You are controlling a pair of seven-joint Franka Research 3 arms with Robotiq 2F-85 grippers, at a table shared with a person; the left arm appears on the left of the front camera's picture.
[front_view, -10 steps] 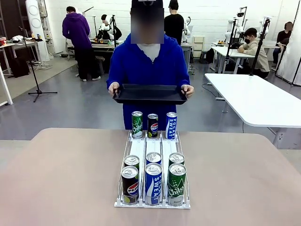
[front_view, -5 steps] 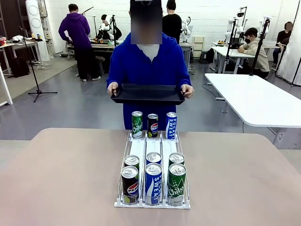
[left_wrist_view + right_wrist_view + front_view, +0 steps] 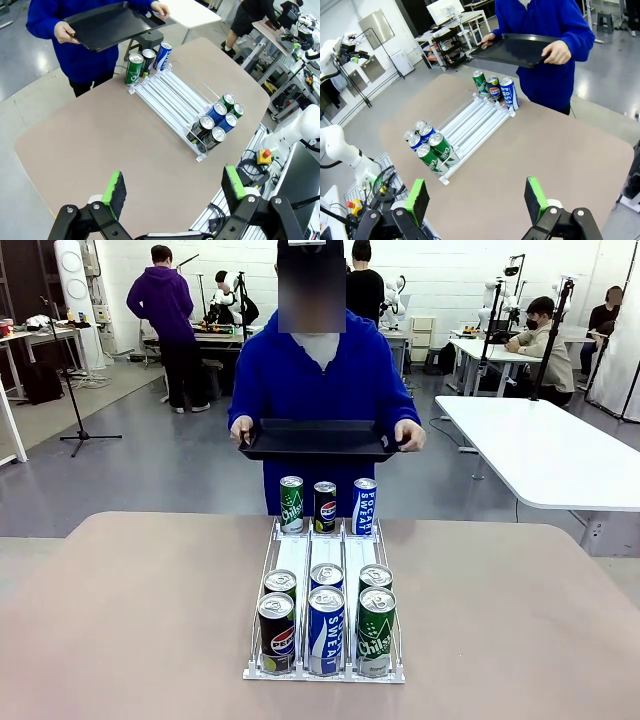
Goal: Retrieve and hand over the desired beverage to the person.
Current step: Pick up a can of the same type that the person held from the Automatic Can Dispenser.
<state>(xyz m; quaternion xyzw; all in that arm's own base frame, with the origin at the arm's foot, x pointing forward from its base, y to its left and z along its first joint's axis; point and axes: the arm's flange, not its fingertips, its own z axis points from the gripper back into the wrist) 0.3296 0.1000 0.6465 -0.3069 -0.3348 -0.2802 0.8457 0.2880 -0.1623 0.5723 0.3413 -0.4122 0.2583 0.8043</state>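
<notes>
Rack [image 3: 326, 555]: centre of frame, on the table [image 3: 130, 620].
Near cans [image 3: 326, 628]: six, in two rows at the rack's lower end.
Far cans [image 3: 325, 506]: three, at the rack's upper end.
Person [image 3: 300, 375]: upper centre, behind the table, holding a tray [image 3: 318, 440] above the far cans.

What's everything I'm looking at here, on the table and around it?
Table: one, brown, before the robot.
Rack: one, white, three-lane, mid-table.
Near cans: six, green, blue, black, rack's robot end.
Far cans: three, green, black, blue, rack's far end.
Tray: one, black, in the person's hands.
Person: one, blue hoodie, far side.
Left pincer: one, black with green pads, open above table.
Right pincer: one, same colours, open above table.
</notes>
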